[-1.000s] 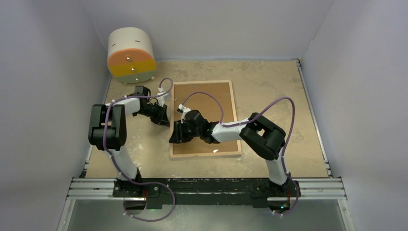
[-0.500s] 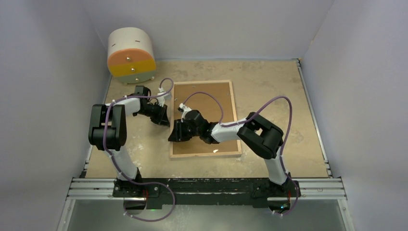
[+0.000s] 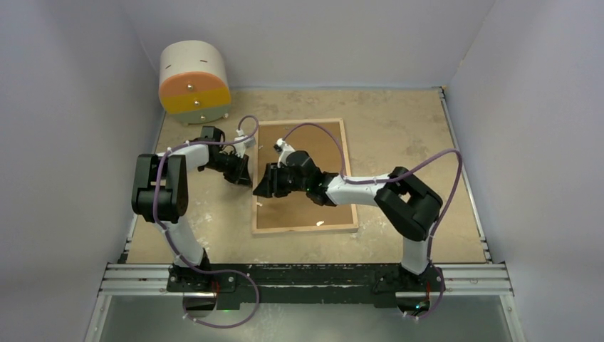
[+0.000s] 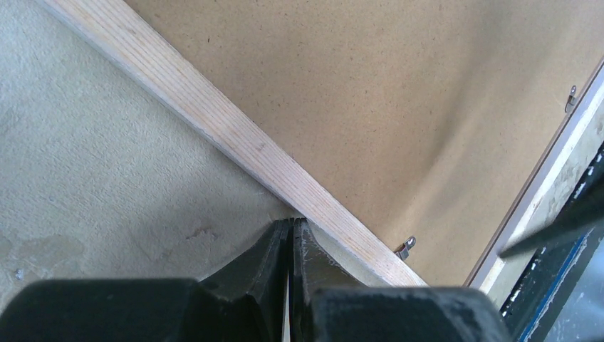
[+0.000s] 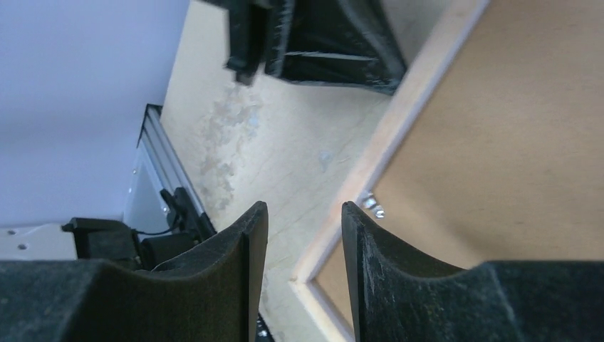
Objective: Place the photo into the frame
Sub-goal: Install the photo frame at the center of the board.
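Observation:
The frame [image 3: 299, 230] lies face down mid-table, its light wooden rim [image 4: 214, 114] around a brown backing board [image 3: 299, 214]. The photo is hidden. My left gripper [image 3: 249, 182] is shut, and its tips [image 4: 292, 222] rest on the table against the outside of the frame's left rim. My right gripper [image 3: 259, 191] hovers open over that same left rim [image 5: 399, 121], with nothing between its fingers [image 5: 305, 210]. In the right wrist view the left gripper [image 5: 246, 73] shows just ahead. Small metal clips [image 4: 404, 248] [image 5: 372, 205] sit on the inner edge of the rim.
A round white drawer unit [image 3: 194, 82] with orange and yellow fronts stands at the back left. Grey walls close in the left, right and back. A metal rail [image 3: 306, 274] runs along the near edge where the arm bases sit.
My right gripper has moved farther along the frame's left rim, closer to the left gripper, with its arm stretched out more. The left arm and the frame have stayed put.

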